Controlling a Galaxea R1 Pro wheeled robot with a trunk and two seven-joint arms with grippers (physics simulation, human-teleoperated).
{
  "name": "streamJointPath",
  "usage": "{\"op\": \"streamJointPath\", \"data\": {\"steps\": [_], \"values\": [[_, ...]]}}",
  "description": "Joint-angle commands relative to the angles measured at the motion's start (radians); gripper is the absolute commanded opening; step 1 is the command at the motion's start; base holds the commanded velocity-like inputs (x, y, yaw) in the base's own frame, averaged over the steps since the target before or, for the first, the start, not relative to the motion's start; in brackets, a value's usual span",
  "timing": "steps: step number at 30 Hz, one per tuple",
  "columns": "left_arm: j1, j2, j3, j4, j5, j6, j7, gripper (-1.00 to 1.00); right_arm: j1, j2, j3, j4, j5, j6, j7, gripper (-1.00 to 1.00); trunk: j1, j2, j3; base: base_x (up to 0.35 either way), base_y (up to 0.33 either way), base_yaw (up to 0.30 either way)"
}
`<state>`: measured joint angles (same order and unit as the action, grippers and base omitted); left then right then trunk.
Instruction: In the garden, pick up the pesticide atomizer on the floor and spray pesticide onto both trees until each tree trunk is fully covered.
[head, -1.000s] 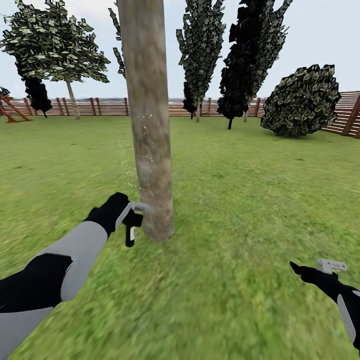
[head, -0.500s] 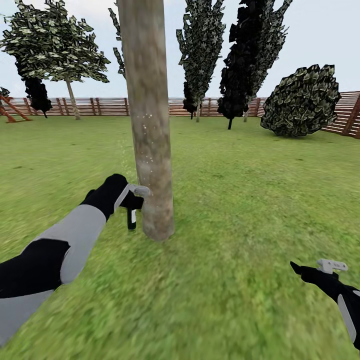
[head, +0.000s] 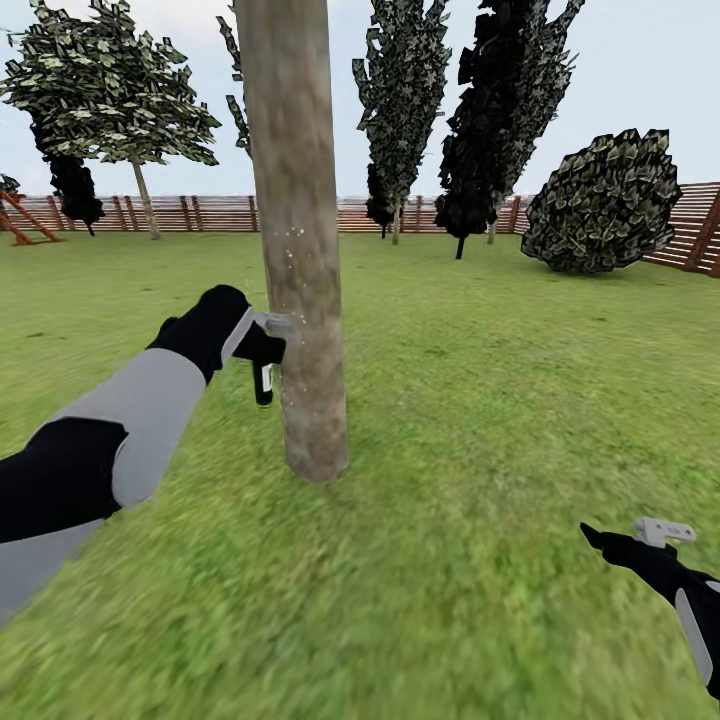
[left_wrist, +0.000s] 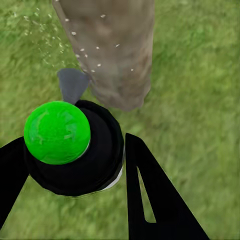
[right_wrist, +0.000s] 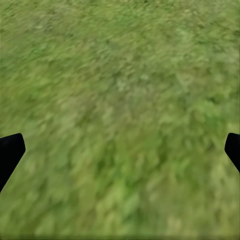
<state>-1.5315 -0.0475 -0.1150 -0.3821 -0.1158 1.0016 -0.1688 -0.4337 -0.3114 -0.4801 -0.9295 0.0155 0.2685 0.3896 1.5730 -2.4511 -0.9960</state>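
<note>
A thick beige-grey tree trunk (head: 297, 230) rises from the grass floor (head: 480, 420) just ahead of me. My left gripper (head: 262, 345) is shut on the pesticide atomizer (head: 262, 383), a black bottle hanging below the gripper, held against the trunk's left side at mid height. White droplets speckle the bark there. In the left wrist view the atomizer (left_wrist: 75, 150) sits between the two black fingers (left_wrist: 150, 195), its grey nozzle aimed at the trunk (left_wrist: 112, 50), with specks in the air. My right gripper (head: 628, 535) hangs open and empty low over the grass (right_wrist: 120, 100).
A brown slat fence (head: 200, 212) closes the lawn at the back. In front of it stand a pale-trunked tree (head: 148, 205) far left, dark narrow trees (head: 500, 120) and a round bush (head: 605, 205) on the right. Open grass lies right of the trunk.
My left arm has lifted the atomizer up along the trunk, from near its base to mid height. The right arm has stayed still.
</note>
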Motion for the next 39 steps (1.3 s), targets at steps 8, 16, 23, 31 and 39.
{"op": "streamJointPath", "data": {"steps": [8,16,23,31,39], "values": [[-0.057,-0.013,-0.001,0.021,0.001,0.002,0.000,-1.00,0.000,0.000,0.000,0.000,0.000,0.000,0.000,1.00,0.000,0.000,0.000,0.000,0.000,0.000],[-0.058,-0.021,-0.002,0.077,0.001,0.002,0.000,-1.00,0.000,0.000,0.000,0.000,0.001,0.000,0.000,1.00,0.000,0.000,0.000,0.000,-0.007,0.031],[-0.058,-0.021,-0.002,0.085,0.001,0.002,0.000,-1.00,0.000,0.000,0.000,0.000,0.001,0.000,0.000,1.00,0.000,0.000,0.000,0.000,-0.268,0.207],[-0.058,-0.021,-0.002,0.086,0.001,0.002,0.000,-1.00,0.000,0.000,0.000,0.000,0.001,0.000,0.000,1.00,0.000,0.000,0.000,0.000,-0.322,0.012],[-0.058,-0.021,-0.002,0.086,0.001,0.002,0.000,-1.00,0.000,0.000,0.000,0.000,0.001,0.000,0.000,1.00,0.000,0.000,0.000,0.000,-0.322,0.217]]}}
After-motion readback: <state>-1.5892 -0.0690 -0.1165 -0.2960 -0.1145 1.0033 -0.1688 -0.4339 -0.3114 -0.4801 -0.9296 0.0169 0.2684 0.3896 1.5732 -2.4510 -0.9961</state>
